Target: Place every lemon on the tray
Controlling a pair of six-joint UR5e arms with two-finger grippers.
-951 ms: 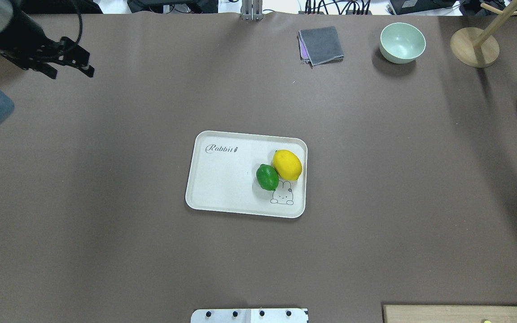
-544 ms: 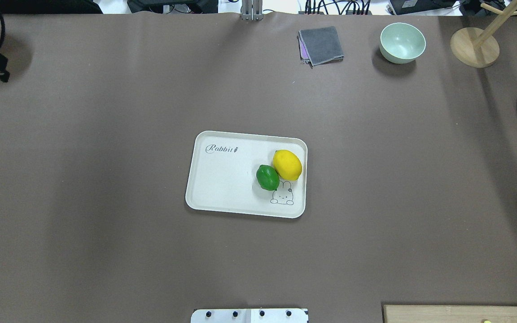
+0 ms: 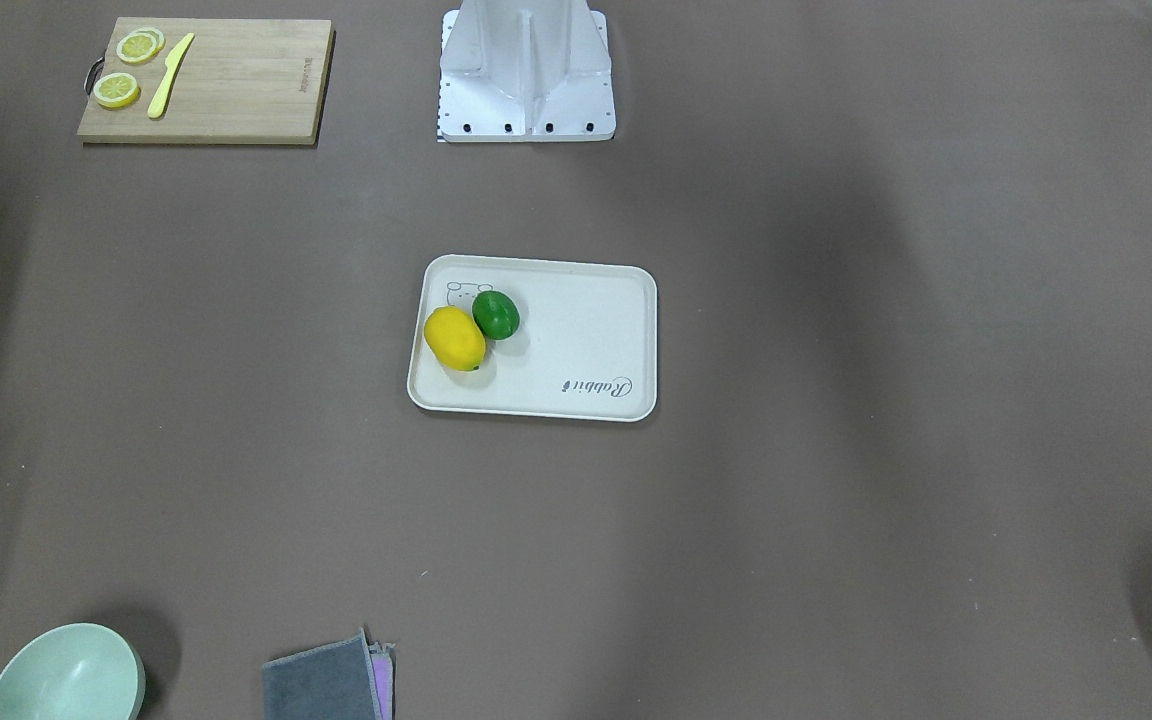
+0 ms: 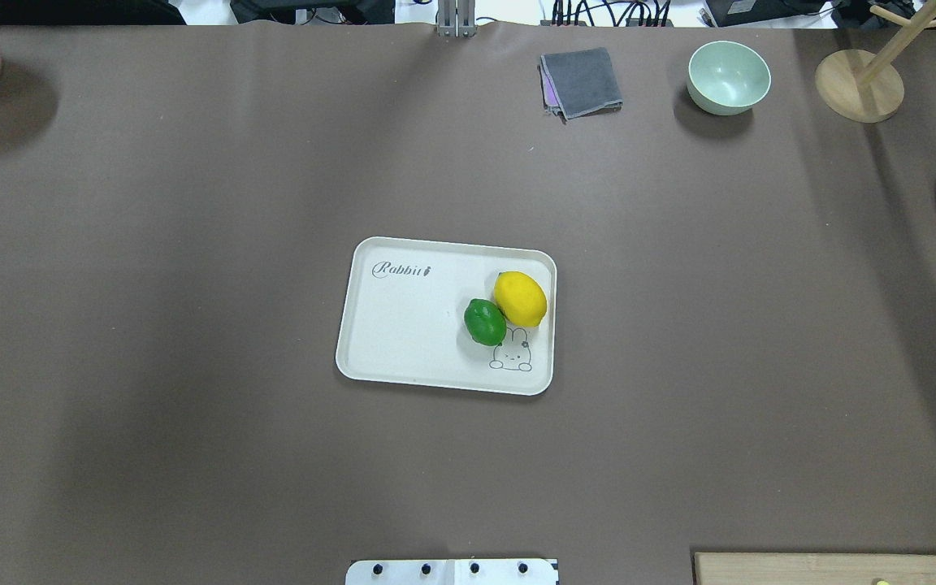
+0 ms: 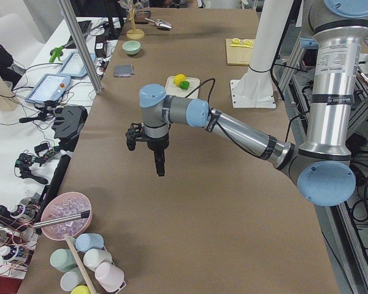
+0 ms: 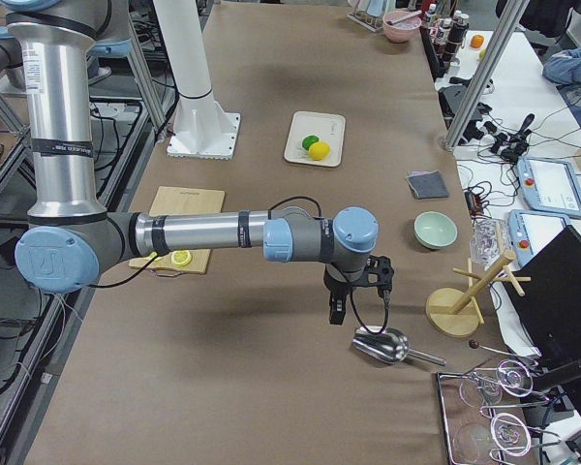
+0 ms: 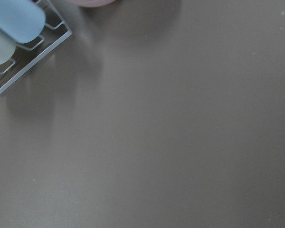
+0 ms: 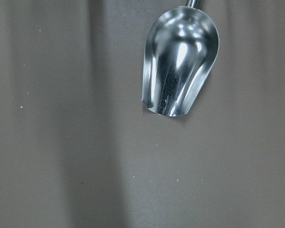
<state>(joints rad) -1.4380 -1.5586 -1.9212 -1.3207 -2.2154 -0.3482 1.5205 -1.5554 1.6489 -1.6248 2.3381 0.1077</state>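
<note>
Both lemons [image 4: 521,298] are lying on the tray [image 4: 403,325], far from left claw [image 5: 160,170] and right claw [image 6: 335,312], both wide open; nothing is awaiting moving.

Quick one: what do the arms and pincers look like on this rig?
Both alike: left arm and right arm are silver tubes with pale-blue joint caps and black bands. A thin black cable loops along each forearm to the wrist. Left pincer and right pincer are black, slim-fingered.
</note>
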